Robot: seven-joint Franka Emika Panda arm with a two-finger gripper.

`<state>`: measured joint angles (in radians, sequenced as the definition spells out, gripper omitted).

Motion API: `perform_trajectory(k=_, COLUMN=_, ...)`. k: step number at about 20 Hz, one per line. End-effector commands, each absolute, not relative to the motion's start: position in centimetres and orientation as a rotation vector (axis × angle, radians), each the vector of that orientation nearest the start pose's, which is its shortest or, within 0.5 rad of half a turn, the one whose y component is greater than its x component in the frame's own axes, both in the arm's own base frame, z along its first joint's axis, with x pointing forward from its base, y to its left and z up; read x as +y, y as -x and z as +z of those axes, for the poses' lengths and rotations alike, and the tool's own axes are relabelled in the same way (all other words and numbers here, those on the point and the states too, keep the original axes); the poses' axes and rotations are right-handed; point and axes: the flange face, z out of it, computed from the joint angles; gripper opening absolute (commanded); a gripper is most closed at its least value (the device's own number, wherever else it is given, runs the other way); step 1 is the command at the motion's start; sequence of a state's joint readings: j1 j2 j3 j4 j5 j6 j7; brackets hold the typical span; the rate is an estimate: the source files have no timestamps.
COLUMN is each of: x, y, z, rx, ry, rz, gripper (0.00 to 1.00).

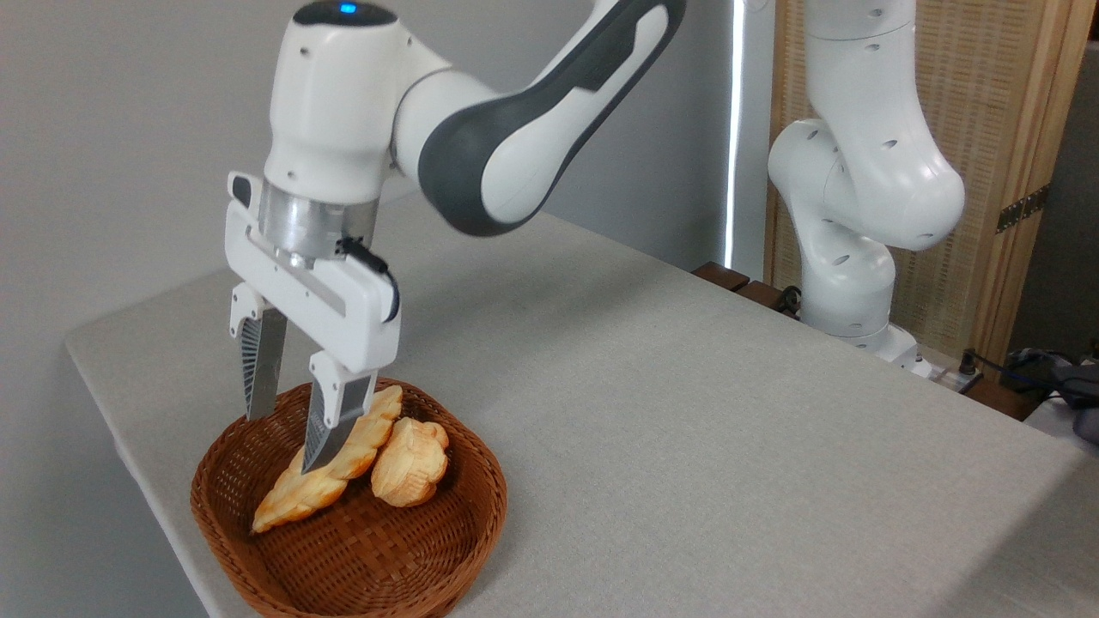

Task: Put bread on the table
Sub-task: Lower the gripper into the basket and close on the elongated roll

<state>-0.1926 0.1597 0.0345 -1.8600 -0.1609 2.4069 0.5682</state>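
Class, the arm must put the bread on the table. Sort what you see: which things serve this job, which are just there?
Job: braided bread, table, open end effector.
Just there: short roll, wicker basket holding both, cables at the right edge.

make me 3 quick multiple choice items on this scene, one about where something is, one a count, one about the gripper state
1. Where does the braided bread lie?
A. in the wicker basket
B. on the bare table
C. between the closed fingers, lifted

2. How many baked pieces are in the basket?
A. one
B. two
C. four

3. How does the gripper stand?
A. shut on the short roll
B. shut and empty
C. open, fingers apart above the basket

Answers:
1. A, the long loaf rests on the basket's floor, leaning beside the short roll.
2. B, only the long braided loaf and the knobbly roll show.
3. C, a clear gap separates the two fingers, one in front of the loaf and one near the basket's back rim, nothing clamped.
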Motion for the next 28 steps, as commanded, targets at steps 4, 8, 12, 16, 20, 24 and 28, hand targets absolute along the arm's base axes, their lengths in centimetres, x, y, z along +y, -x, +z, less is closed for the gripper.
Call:
perform_trajectory(k=4, x=-11.4, y=-63.2, z=45.0, rx=1.055, ry=2.944, rz=-0.604, gripper=1.0)
perform_trajectory(k=8, x=-11.4, y=-62.9, z=43.9, rx=1.236, ry=2.86, rz=-0.566, gripper=1.0)
perform_trajectory(k=12, x=-12.2, y=-62.2, z=42.5, rx=1.422, ry=2.768, rz=-0.495, gripper=1.0)
perform_trajectory(k=16, x=-12.2, y=-62.4, z=41.5, rx=1.479, ry=2.711, rz=-0.451, gripper=1.0)
perform_trajectory(k=20, x=-12.1, y=-62.4, z=41.2, rx=1.49, ry=2.687, rz=-0.431, gripper=0.86)
perform_trajectory(k=24, x=-11.8, y=-62.6, z=41.5, rx=1.484, ry=2.685, rz=-0.442, gripper=0.23)
perform_trajectory(k=28, x=-11.6, y=-62.6, z=41.7, rx=1.478, ry=2.684, rz=-0.448, gripper=0.16)
